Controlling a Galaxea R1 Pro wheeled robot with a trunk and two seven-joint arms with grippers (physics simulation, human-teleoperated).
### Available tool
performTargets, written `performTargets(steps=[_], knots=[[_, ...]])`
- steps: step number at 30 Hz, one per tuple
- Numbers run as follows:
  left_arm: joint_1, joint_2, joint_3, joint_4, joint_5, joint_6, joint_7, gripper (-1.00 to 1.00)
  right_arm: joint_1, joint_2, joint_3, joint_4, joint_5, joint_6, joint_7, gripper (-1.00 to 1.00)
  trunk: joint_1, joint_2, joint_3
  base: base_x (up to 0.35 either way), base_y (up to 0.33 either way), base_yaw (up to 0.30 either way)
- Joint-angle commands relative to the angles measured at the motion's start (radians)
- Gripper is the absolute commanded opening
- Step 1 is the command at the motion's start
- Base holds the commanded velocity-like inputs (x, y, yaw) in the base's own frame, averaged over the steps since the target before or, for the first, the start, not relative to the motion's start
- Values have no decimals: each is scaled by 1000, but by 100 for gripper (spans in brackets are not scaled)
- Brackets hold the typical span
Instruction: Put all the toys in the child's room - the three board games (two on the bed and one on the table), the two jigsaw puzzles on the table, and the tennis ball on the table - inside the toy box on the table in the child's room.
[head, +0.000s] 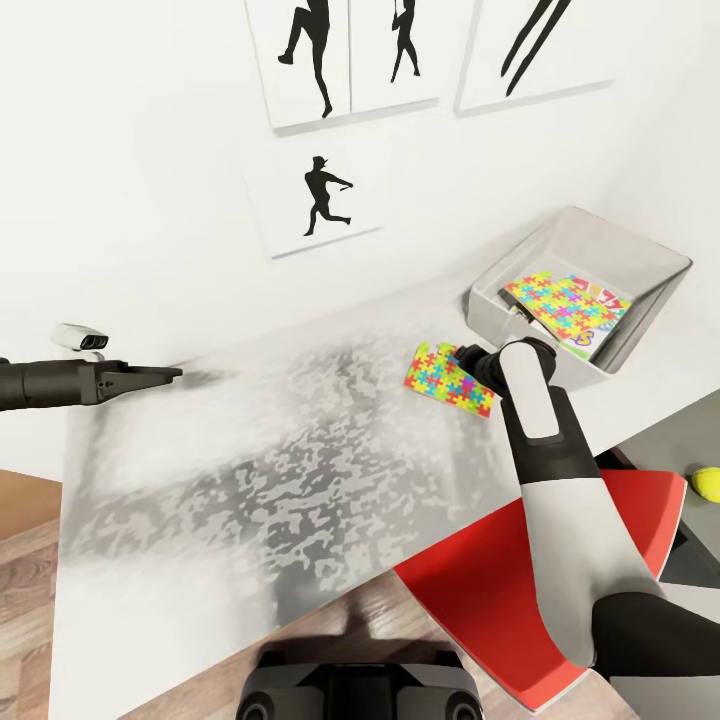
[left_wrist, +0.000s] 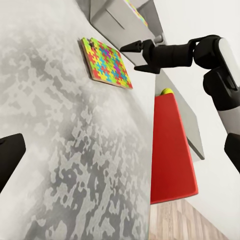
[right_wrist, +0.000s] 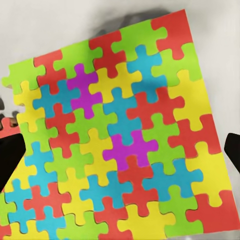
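Leftmost, left claw (head: 172, 375) over the table (head: 250, 470), well apart from everything, its state impossible to tell; next, jigsaw puzzle (head: 449, 380) flat just under the released right claw (left_wrist: 129, 57); beyond that claw, toy box (head: 640, 262) holding second puzzle (head: 565, 300); tennis ball (head: 707, 484) farthest right.

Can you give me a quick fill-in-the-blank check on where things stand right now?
1. One jigsaw puzzle already lies inside the ____.
2. The other jigsaw puzzle lies flat on the ____ beside the toy box.
3. The right gripper, jaws ____, hangs over that puzzle.
4. The tennis ball rests on the lower ____ grey section.

Missing words: toy box; table; open; dark
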Motion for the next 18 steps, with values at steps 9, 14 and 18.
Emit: performTargets(steps=[9,14,18], knots=[[0,0,0,0,2,10,-2,100,-1,-10,1,7,-7,4,-8,100,1,-2,-1,0,0,0],[0,0,0,0,2,10,1,100,-2,-12,6,9,-7,3,-8,100,1,-2,-1,0,0,0],[-1,0,0,0,2,10,2,100,-2,-13,6,16,-6,3,-8,100,1,-2,-1,0,0,0]])
